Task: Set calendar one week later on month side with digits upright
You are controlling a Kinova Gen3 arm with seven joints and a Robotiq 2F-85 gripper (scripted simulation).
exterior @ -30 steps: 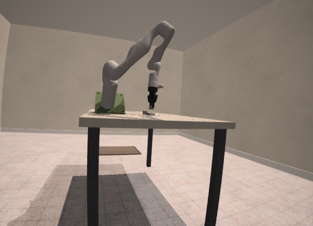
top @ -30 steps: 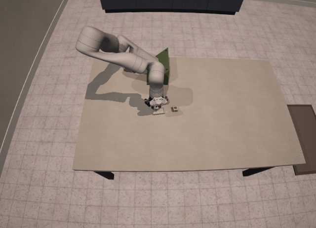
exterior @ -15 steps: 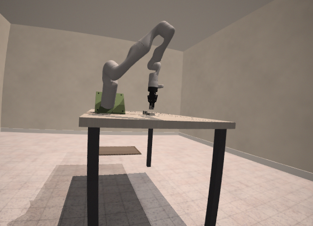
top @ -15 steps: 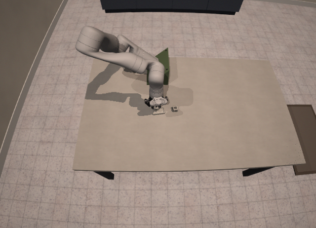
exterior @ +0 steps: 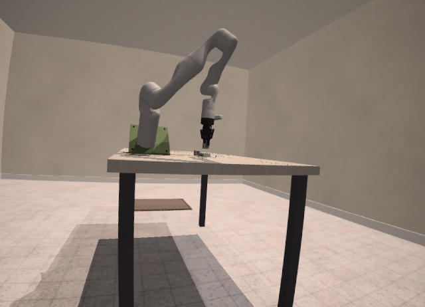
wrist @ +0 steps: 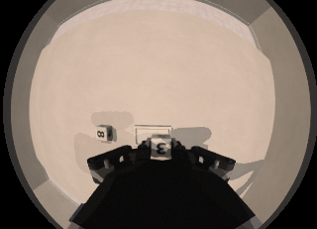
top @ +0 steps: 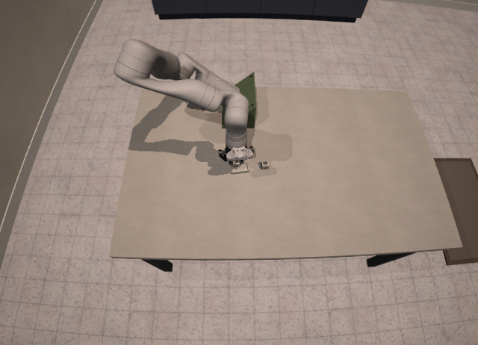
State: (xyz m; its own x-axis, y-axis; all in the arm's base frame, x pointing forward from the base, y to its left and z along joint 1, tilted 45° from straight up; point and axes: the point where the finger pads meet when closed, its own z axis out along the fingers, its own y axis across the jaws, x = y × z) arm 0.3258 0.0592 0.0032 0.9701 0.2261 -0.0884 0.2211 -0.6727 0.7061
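Observation:
My gripper (top: pixel 236 162) (exterior: pixel 205 147) (wrist: pixel 160 143) points down and is shut on a pale cube (wrist: pixel 160 152) with a dark digit that looks like a 3 on the face toward the wrist camera. It holds the cube above the table, over or close to the rear edge of the tray. The pale, low-walled tray (top: pixel 240 172) (exterior: pixel 206 155) (wrist: pixel 153 126) lies flat on the table; no cube shows in its visible part. A second pale cube (top: pixel 265 164) (exterior: pixel 196 153) (wrist: pixel 104 134) stands on the table beside the tray and shows an 8 in the wrist view. The other faces are hidden or too small to read.
The table (top: pixel 308 199) (exterior: pixel 212 167) carries the tray and the loose cube. The green arm mount (top: pixel 249 96) (exterior: pixel 161 139) stands at the table's rear edge. In the top view the loose cube is right of the tray, with a gap between them.

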